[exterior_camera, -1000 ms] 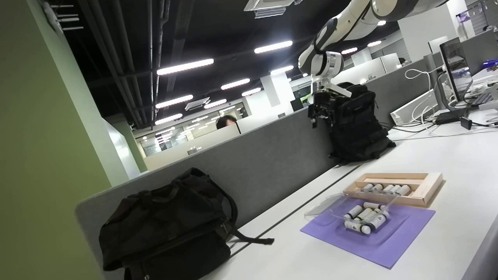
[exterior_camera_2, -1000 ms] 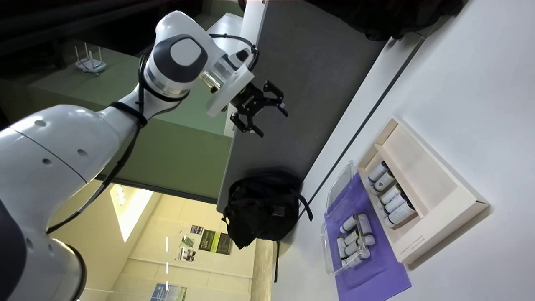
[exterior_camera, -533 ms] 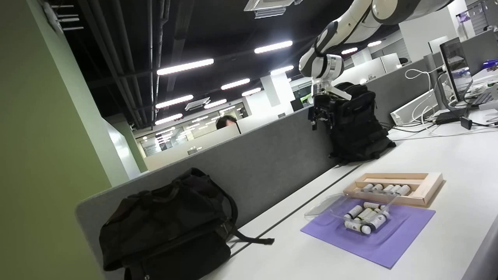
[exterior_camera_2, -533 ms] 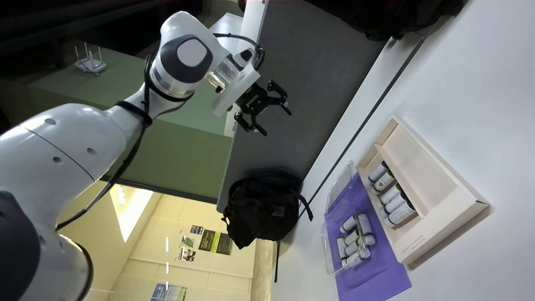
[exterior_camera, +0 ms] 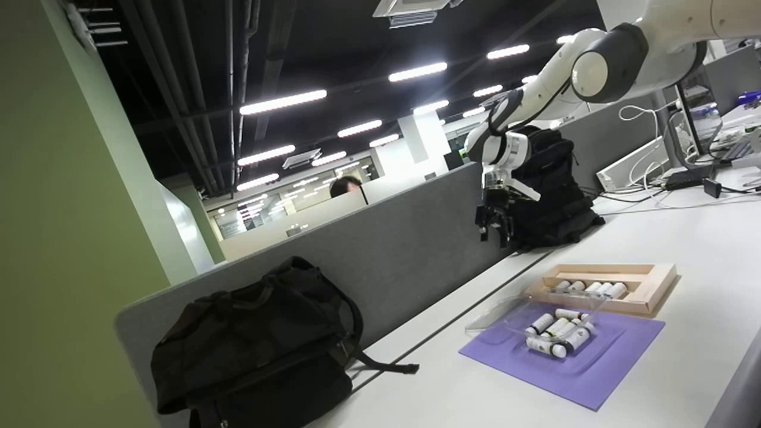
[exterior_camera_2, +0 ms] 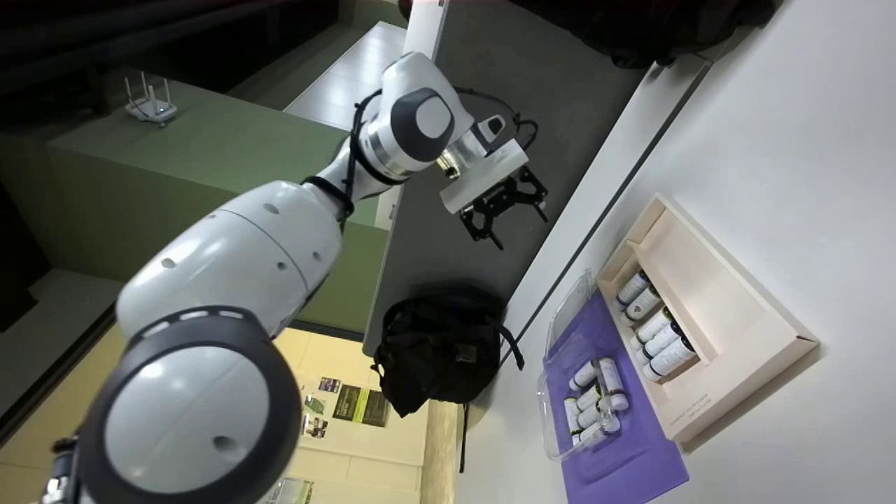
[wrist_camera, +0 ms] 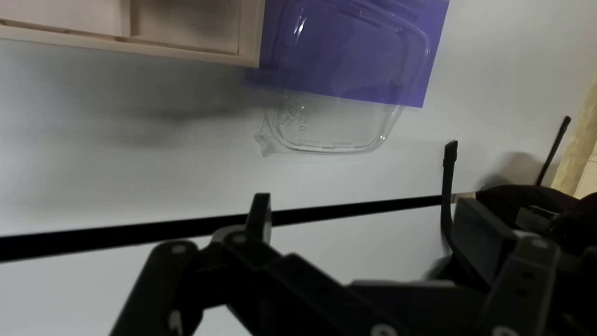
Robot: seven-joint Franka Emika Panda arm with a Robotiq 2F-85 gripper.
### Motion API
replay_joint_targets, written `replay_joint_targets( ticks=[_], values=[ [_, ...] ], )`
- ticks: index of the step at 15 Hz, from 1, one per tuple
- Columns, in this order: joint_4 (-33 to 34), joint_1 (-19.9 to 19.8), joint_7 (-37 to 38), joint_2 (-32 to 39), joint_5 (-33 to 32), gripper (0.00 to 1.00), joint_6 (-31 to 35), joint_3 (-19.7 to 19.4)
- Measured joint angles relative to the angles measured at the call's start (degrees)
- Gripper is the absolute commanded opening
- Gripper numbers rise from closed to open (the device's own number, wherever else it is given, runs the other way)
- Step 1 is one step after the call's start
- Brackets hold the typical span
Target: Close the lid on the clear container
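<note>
I'm seeing clear box lying open on mat, lid pointing toward partition, opened length running same way; bottles showing through. Claw hovering, fingers spread.

In an exterior view, bright tube lights glare against the dark ceiling, and the black backpack at lower left shows little detail. In an exterior view, the upper left is dim, while the wall near the bottom glows yellowish. In the wrist view, soft shadow lies on the table at left, the clear container shows glints, and the jaws are blurred.
</note>
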Motion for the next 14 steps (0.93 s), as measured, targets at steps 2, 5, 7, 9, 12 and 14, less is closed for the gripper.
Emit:
replay_joint_targets(
  ticks=[2,5,7,9,12,14],
  values=[
    [4.2,0.7,0.0,5.0,0.0,1.0,-2.2,0.4],
    [8.9,1.6,0.2,10.3,-1.1,1.0,-5.0,1.4],
    [10.9,1.9,0.8,12.4,-2.5,1.0,-6.4,2.0],
    [12.9,2.1,0.9,14.1,-3.8,1.0,-7.9,2.1],
    [14.1,2.3,0.6,15.4,-3.9,1.0,-8.0,2.0],
    [14.5,2.5,0.2,15.9,-3.9,1.0,-7.4,2.0]
  ],
)
